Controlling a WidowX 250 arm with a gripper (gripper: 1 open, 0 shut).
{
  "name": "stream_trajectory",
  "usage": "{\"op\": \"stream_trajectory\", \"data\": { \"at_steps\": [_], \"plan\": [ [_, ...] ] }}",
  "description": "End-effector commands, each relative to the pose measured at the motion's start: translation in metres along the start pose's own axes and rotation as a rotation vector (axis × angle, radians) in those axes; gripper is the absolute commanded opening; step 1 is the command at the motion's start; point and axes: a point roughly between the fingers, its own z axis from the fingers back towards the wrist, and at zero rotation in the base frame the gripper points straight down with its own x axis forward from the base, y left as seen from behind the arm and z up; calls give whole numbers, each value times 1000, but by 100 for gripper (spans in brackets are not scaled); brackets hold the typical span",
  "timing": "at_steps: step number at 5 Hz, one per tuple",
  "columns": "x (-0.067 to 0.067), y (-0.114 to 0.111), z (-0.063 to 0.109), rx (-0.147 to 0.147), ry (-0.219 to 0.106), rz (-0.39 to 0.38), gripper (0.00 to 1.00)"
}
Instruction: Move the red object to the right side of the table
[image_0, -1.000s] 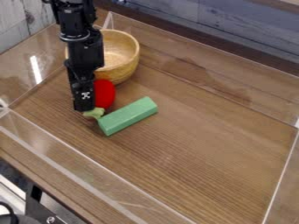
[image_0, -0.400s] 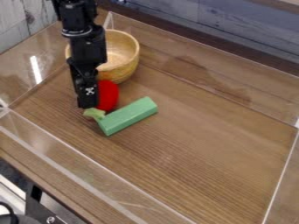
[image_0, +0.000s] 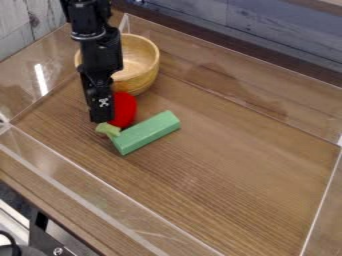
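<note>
Black gripper (image_0: 102, 118) points straight down at the table (image_0: 241, 150), its jaws shut together and holding nothing; the red object (image_0: 123, 106) sits just at its 3 o'clock side, touching or nearly so, I cannot tell which. A green block (image_0: 146, 132) lies at 5 o'clock of the red object, close by; a wooden bowl (image_0: 138, 62) stands at 12 o'clock. The step seems to be the push; next the shut jaws must keep pushing the red object toward 3 o'clock.
</note>
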Motion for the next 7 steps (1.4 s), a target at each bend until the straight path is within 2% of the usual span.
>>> {"op": "stream_trajectory", "data": {
  "at_steps": [1, 3, 5, 7],
  "plan": [
    [8, 8, 19, 63, -38, -12, 100],
    [9, 10, 13, 49, -41, -10, 100],
    [26, 1, 5, 43, -54, -33, 100],
    [34, -1, -5, 35, -54, -46, 100]
  ]
}}
